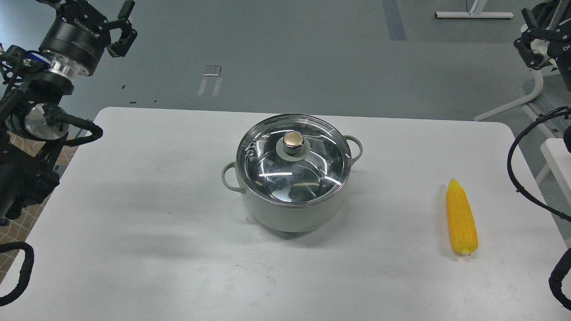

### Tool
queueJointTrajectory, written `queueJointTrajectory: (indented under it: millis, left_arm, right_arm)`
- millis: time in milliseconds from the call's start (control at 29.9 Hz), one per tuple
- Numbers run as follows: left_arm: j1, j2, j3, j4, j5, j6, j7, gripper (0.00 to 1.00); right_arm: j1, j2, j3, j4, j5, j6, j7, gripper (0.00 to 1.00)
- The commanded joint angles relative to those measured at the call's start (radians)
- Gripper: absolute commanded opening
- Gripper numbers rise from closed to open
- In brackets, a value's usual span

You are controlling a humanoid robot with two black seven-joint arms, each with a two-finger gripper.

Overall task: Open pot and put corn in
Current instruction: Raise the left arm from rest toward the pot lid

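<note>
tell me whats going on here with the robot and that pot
Nothing is being handled yet. The pot sits mid-table with its glass lid on. The corn lies on the table to its right, untouched. The left gripper hangs open above the far left corner; the right gripper is raised at far right, empty.

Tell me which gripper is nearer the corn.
Right. The right gripper hangs above and beyond the corn at the table's right side; the left gripper is far across, past the pot.

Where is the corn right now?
In the head view, the corn lies flat on the table's right side, well apart from the lidded pot.
</note>
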Motion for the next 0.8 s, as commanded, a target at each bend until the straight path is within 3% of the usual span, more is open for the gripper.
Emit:
queueJointTrajectory:
  millis: [0, 468, 769]
  left_arm:
    - [-0.006, -0.005, 0.003, -0.003, 0.002, 0.009, -0.001, 0.98]
    - [-0.106, -0.008, 0.005, 0.06, 0.005, -0.003, 0.008, 0.98]
    - [-0.107, -0.036, 0.002, 0.069, -0.01, 0.009, 0.005, 0.98]
  right_arm:
    - [-0.006, 0.003, 0.001, 0.003, 0.001, 0.0, 0.0, 1.0]
    - [-0.009, -0.006, 0.001, 0.001, 0.007, 0.0, -0.007, 1.0]
    - [-0.037, -0.029, 0.002, 0.006, 0.01, 0.0, -0.007, 1.0]
